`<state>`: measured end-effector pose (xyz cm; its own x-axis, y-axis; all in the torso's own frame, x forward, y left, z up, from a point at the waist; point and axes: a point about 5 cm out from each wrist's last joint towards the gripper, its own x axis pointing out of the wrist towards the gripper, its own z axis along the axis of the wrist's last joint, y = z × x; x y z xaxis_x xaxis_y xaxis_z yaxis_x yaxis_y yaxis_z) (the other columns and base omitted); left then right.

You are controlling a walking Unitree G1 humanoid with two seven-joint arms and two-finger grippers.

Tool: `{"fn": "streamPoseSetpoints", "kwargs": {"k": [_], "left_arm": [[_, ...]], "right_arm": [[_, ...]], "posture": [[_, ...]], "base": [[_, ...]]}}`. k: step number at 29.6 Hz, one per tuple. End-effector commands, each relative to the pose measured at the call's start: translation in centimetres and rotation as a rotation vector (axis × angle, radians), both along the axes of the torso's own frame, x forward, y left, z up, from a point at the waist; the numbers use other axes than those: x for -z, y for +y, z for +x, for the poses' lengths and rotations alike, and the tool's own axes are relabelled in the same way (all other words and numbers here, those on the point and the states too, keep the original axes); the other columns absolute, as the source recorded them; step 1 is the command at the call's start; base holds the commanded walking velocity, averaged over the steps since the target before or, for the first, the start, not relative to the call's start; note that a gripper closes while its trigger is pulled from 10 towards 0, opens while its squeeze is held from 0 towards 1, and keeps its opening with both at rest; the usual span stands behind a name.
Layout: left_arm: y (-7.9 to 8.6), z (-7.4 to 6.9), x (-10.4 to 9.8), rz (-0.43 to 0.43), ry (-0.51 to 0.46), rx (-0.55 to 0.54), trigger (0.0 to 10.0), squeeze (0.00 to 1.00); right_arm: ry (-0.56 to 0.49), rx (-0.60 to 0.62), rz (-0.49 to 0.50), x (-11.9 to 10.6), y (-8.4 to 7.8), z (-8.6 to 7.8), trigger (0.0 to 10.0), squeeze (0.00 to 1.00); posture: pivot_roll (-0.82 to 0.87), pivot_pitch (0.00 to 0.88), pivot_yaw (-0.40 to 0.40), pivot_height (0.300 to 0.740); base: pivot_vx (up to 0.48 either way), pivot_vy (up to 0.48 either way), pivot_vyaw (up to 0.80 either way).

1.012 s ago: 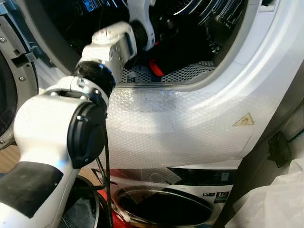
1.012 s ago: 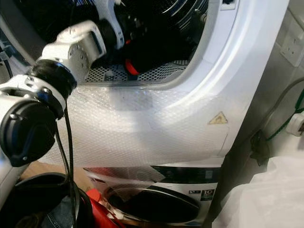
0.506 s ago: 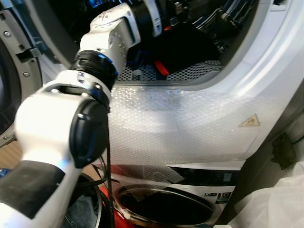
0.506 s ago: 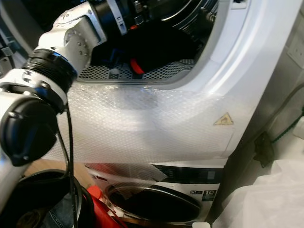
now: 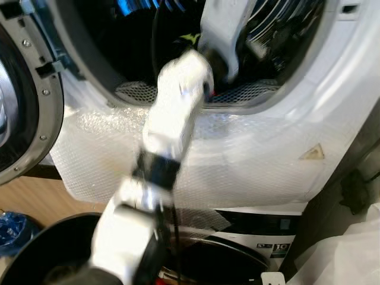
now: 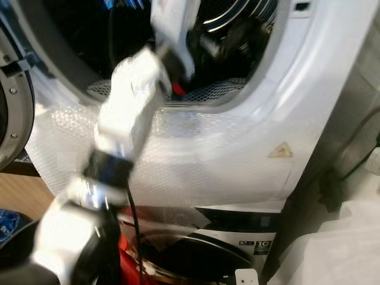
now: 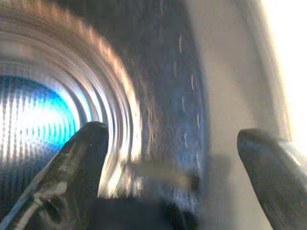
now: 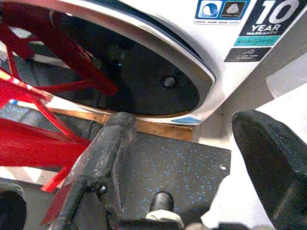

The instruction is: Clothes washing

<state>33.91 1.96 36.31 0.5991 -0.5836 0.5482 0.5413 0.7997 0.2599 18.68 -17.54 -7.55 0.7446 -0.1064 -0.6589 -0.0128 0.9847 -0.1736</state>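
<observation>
left pincer (image 7: 168,158): spread, empty, inside the shiny steel dryer drum (image 5: 279,35)
change: black garment let go, arm swinging right
right pincer (image 8: 192,158): spread, idle

Silver-white left arm (image 5: 172,119), black joints, black cable (image 6: 133,222)

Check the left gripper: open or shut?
Open. In the left wrist view the left gripper's two black fingers stand wide apart with nothing between them, facing the drum.
</observation>
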Motion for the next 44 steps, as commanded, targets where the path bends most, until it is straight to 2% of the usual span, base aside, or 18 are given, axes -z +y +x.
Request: {"fn": "streamPoseSetpoints", "kwargs": {"k": [1, 4, 9, 11, 12, 13, 15, 17, 21, 26, 29, 38, 40, 44], "left_arm": [[3.0, -0.7, -0.8, -0.032, -0.033, -0.118, 10.0, 0.00], [4.5, -1.3, 0.0, -0.050, -0.001, -0.169, 10.0, 0.00], [4.8, -2.9, 0.7, -0.127, 0.070, -0.252, 10.0, 0.00], [5.2, -2.9, 1.6, -0.158, 0.138, -0.321, 10.0, 0.00], [5.2, -2.9, 1.6, -0.158, 0.138, -0.321, 10.0, 0.00], [5.7, -2.5, 2.3, -0.167, 0.195, -0.359, 10.0, 0.00], [6.0, -2.2, 2.7, -0.172, 0.234, -0.383, 10.0, 0.00], [6.3, -1.6, 3.2, -0.169, 0.311, -0.351, 10.0, 0.00], [7.1, -1.5, 3.6, -0.118, 0.326, -0.399, 10.0, 0.00], [6.0, -1.3, 5.4, -0.070, 0.450, -0.310, 10.0, 0.00], [5.6, -1.3, 5.6, -0.041, 0.466, -0.272, 10.0, 0.00], [5.2, -0.9, 5.2, -0.060, 0.471, -0.214, 10.0, 0.00], [5.4, -0.4, 4.7, -0.042, 0.433, -0.224, 10.0, 0.00], [6.3, 1.5, 3.2, -0.012, 0.358, -0.252, 10.0, 0.00]], "right_arm": [[0.026, 0.002, 0.008, 0.4, 0.3, -0.7, 10.0, 0.00], [0.039, -0.004, 0.001, 0.6, 0.2, -1.0, 10.0, 0.00], [0.050, -0.006, -0.010, 0.7, -0.1, -1.2, 10.0, 0.00], [0.045, -0.010, -0.013, 0.6, -0.2, -1.0, 10.0, 0.00], [0.045, -0.010, -0.013, 0.6, -0.2, -1.0, 10.0, 0.00], [0.042, -0.010, -0.016, 0.5, -0.3, -0.8, 10.0, 0.00], [0.040, -0.009, -0.017, 0.4, -0.4, -0.7, 10.0, 0.00], [0.036, -0.011, -0.020, 0.3, -0.5, -0.6, 10.0, 0.00], [0.043, -0.022, -0.026, 0.4, -0.6, -0.8, 10.0, 0.00], [0.044, -0.030, -0.025, 0.4, -0.5, -0.8, 10.0, 0.00], [0.044, -0.031, -0.026, 0.4, -0.6, -0.8, 10.0, 0.00], [0.044, -0.024, -0.031, 0.5, -0.9, -1.1, 10.0, 0.00], [0.045, -0.020, -0.033, 0.6, -1.0, -1.3, 10.0, 0.00], [0.053, -0.015, -0.036, 0.8, -1.2, -1.9, 10.0, 0.00]], "posture": [[0.00, 0.000, 0.122, 0.740], [0.01, 0.000, 0.117, 0.740], [0.01, 0.000, 0.104, 0.740], [0.01, 0.000, 0.100, 0.740], [0.01, 0.000, 0.100, 0.740], [0.01, 0.000, 0.098, 0.740], [0.01, 0.000, 0.096, 0.740], [0.01, 0.000, 0.091, 0.740], [0.02, 0.000, 0.085, 0.740], [0.02, 0.000, 0.083, 0.740], [0.01, 0.000, 0.082, 0.740], [-0.01, 0.000, 0.089, 0.740], [-0.02, 0.000, 0.092, 0.740], [-0.04, 0.000, 0.096, 0.740]], "base": [[0.000, 0.000, 0.00], [0.000, 0.000, 0.00], [0.000, 0.000, 0.00], [0.000, 0.000, 0.00], [0.000, 0.000, 0.00], [0.000, 0.000, 0.00], [0.000, 0.000, 0.00], [0.000, 0.000, 0.00], [0.000, 0.000, 0.00], [0.000, 0.000, 0.00], [0.000, 0.000, 0.00], [0.000, 0.000, 0.00], [0.000, 0.000, 0.00], [0.000, 0.000, 0.00]]}}
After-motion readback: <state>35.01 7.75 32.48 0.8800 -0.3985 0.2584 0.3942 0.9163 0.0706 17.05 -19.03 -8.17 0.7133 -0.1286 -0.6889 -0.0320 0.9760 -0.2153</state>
